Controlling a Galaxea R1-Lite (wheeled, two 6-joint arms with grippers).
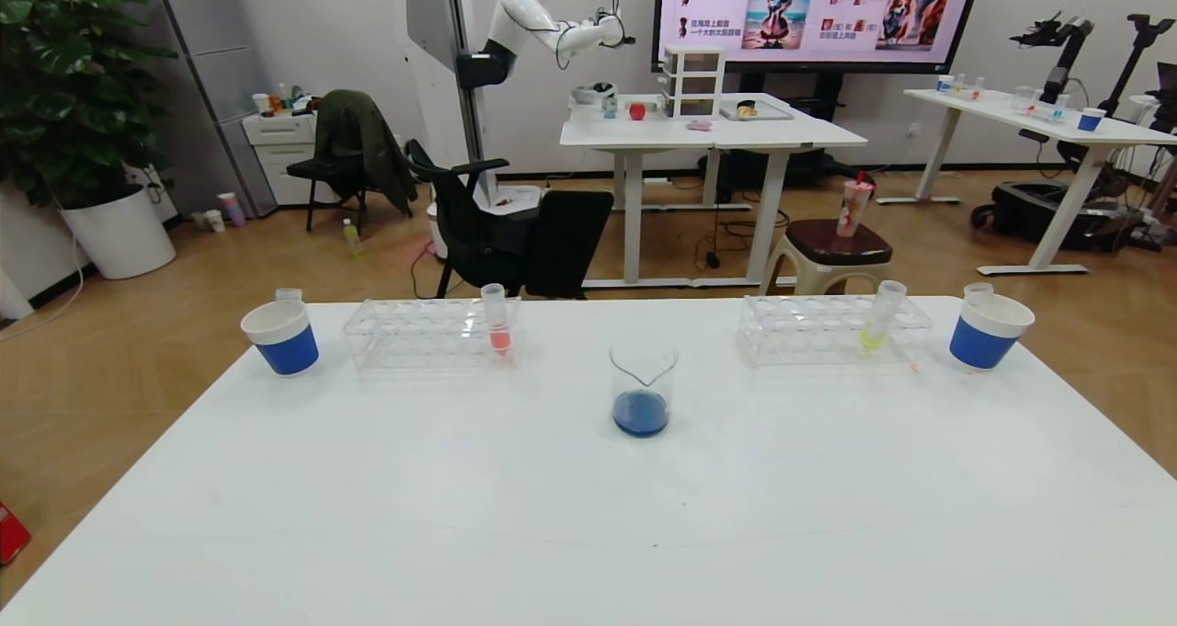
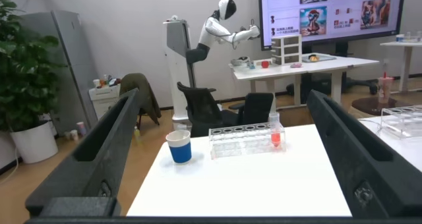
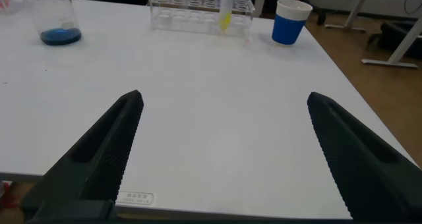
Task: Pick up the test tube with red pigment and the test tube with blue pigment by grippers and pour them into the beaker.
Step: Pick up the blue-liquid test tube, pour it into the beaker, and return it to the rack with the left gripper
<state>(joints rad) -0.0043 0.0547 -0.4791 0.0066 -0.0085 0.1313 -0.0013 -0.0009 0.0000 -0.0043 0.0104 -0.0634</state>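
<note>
The beaker (image 1: 644,387) stands mid-table with dark blue liquid at its bottom; it also shows in the right wrist view (image 3: 56,16). No tube with bright blue liquid is in view. A clear tube top pokes out of the left paper cup (image 1: 283,336) and another out of the right paper cup (image 1: 986,332); their contents are hidden. Neither gripper shows in the head view. My left gripper (image 2: 224,99) is open and empty, short of the table's near left edge. My right gripper (image 3: 225,97) is open and empty over the near right of the table.
The left rack (image 1: 414,332) holds an orange-red tube (image 1: 497,332), also in the left wrist view (image 2: 276,137). The right rack (image 1: 809,327) holds a yellow tube (image 1: 878,323). Both racks and cups stand along the white table's (image 1: 588,516) far edge.
</note>
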